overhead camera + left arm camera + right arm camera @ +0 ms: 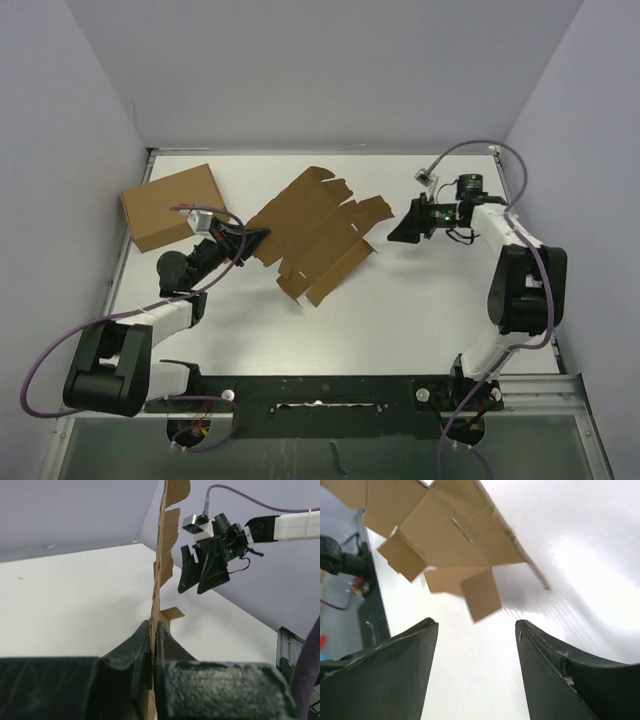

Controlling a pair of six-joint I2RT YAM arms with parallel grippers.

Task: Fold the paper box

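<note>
My left gripper [154, 647] clamps one edge of the paper box [320, 225] — an anchor. My right gripper [476, 627] gapes empty, facing its flaps.

My table [420, 320] has a white top, boxed in by pale walls [320, 70] on three sides; in its far left corner (beside my left arm [180, 290]) a plain brown cardboard box [168, 205] lies flat on it; the paper box [320, 235] throws a shadow on the white, though whether its low edge touches I cannot tell.
</note>
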